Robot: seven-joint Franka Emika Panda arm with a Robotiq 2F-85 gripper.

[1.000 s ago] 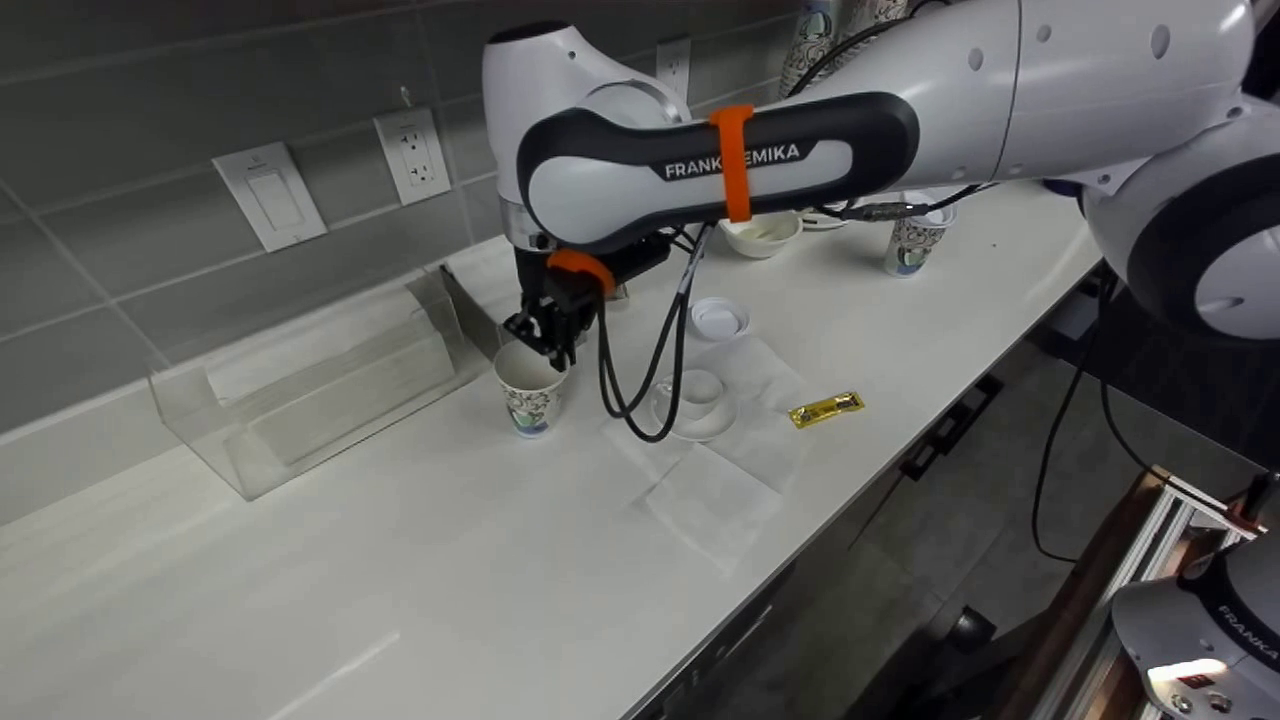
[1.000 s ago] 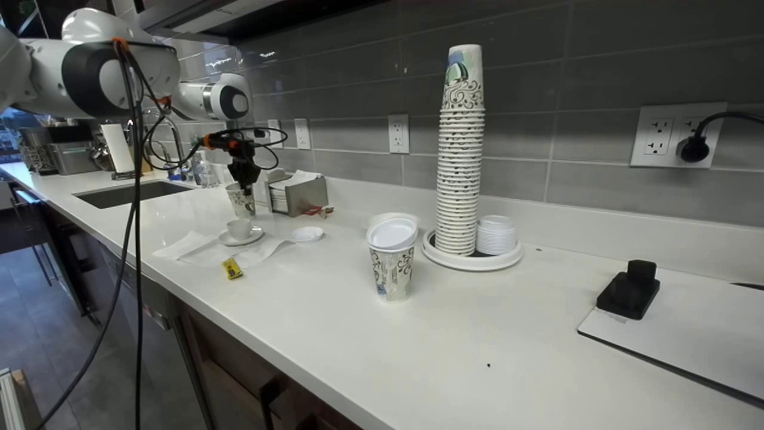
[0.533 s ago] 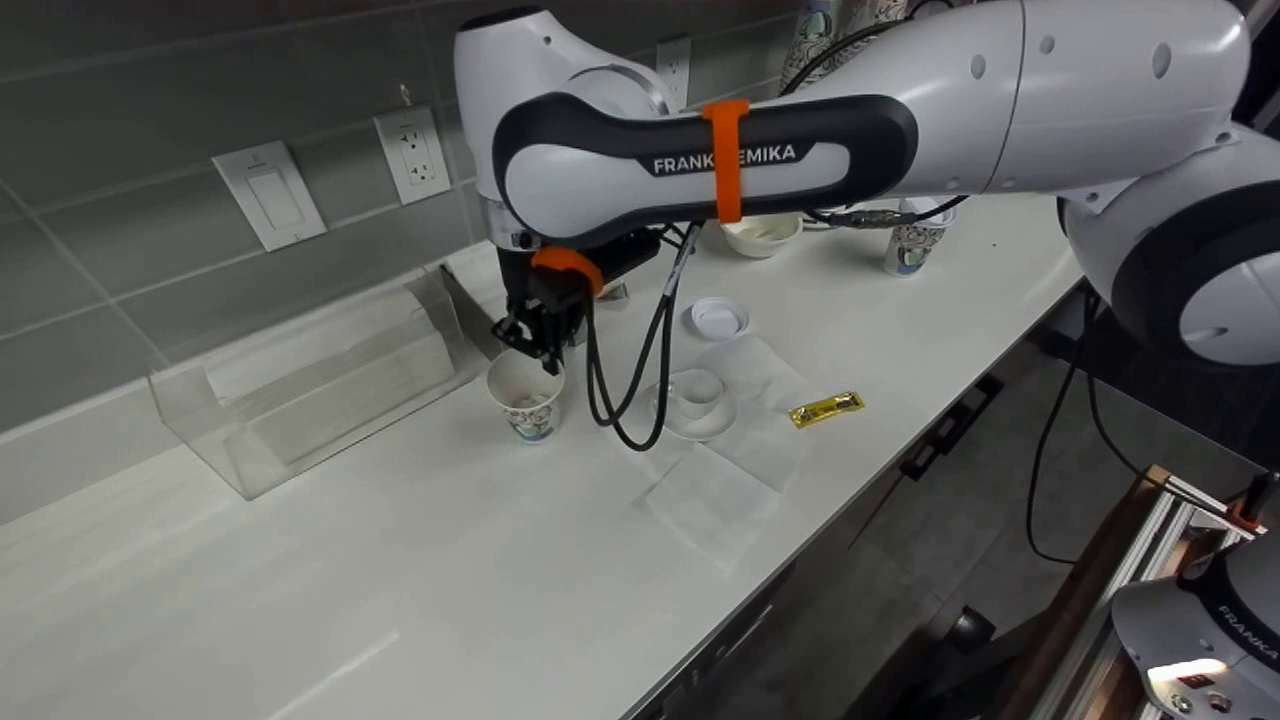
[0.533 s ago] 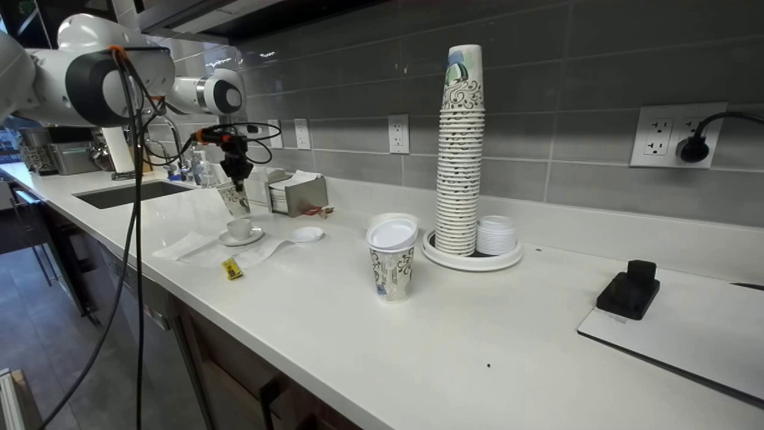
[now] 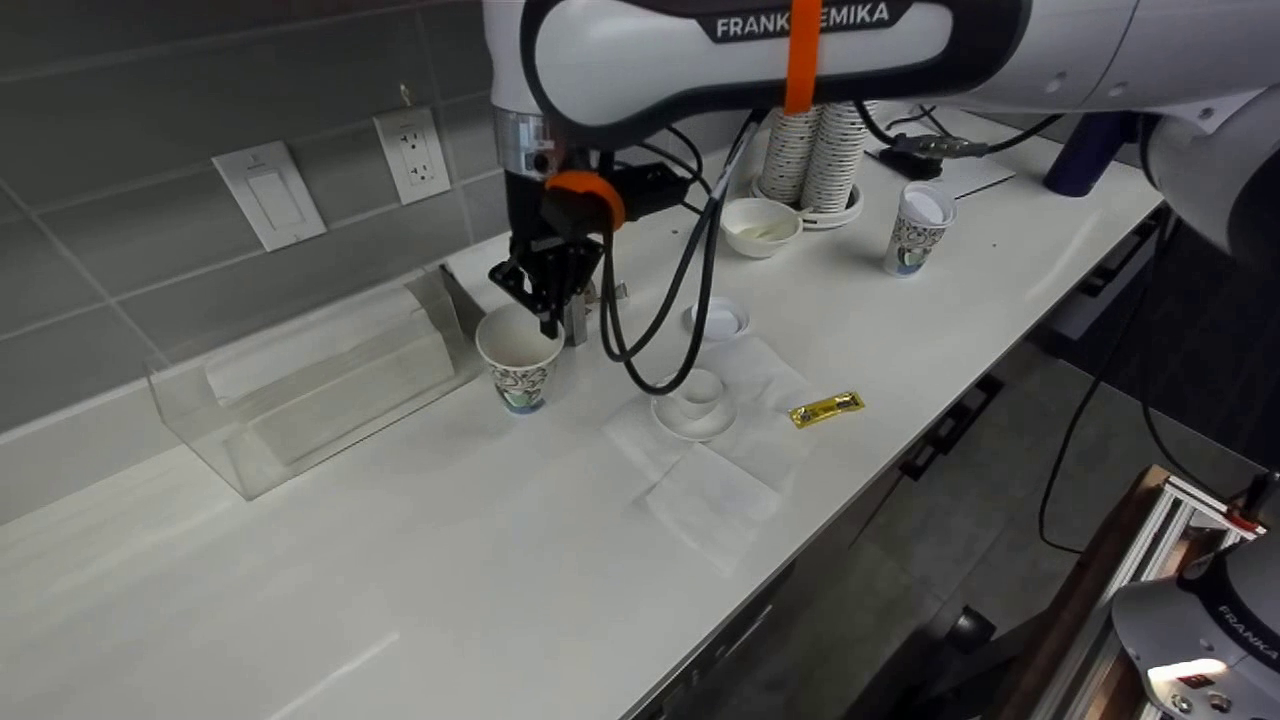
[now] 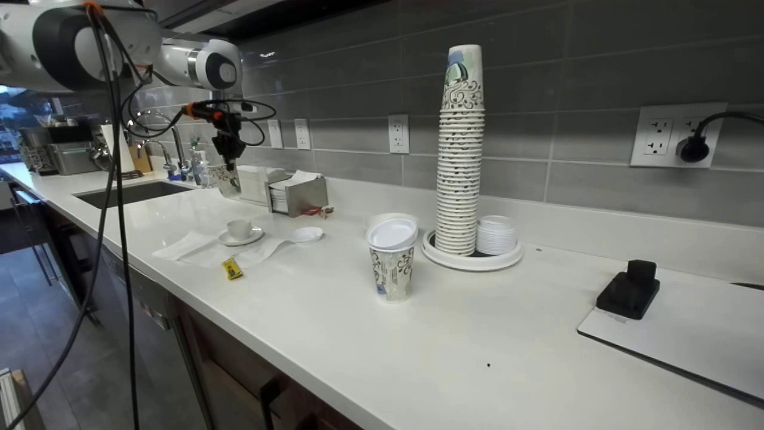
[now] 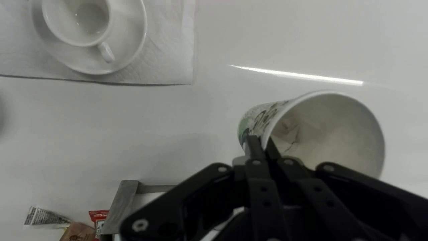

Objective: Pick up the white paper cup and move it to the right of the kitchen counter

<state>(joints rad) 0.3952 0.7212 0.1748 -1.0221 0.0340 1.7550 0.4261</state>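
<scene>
My gripper [image 7: 263,144] is shut on the rim of the white paper cup [image 7: 262,117], one finger inside the wall and one outside. Something pale and crumpled lies inside the cup. In both exterior views the cup [image 5: 521,385] [image 6: 225,181] hangs tilted below the gripper [image 5: 550,325] [image 6: 230,165], raised above the kitchen counter [image 5: 400,560] [image 6: 507,334]. In an exterior view it is close to the clear napkin holder.
The clear holder [image 5: 330,390] stands against the tiled wall. A teacup on a saucer [image 5: 694,420] sits on paper napkins [image 5: 715,500] near a yellow packet [image 5: 826,409]. A lidded paper cup [image 6: 393,272], a white bowl [image 5: 760,228] and tall cup stacks [image 6: 461,179] stand further along.
My gripper has risen with the cup in its grip. The cup has lifted off the counter, tilted, and shifted toward the sink. The other things have not moved.
</scene>
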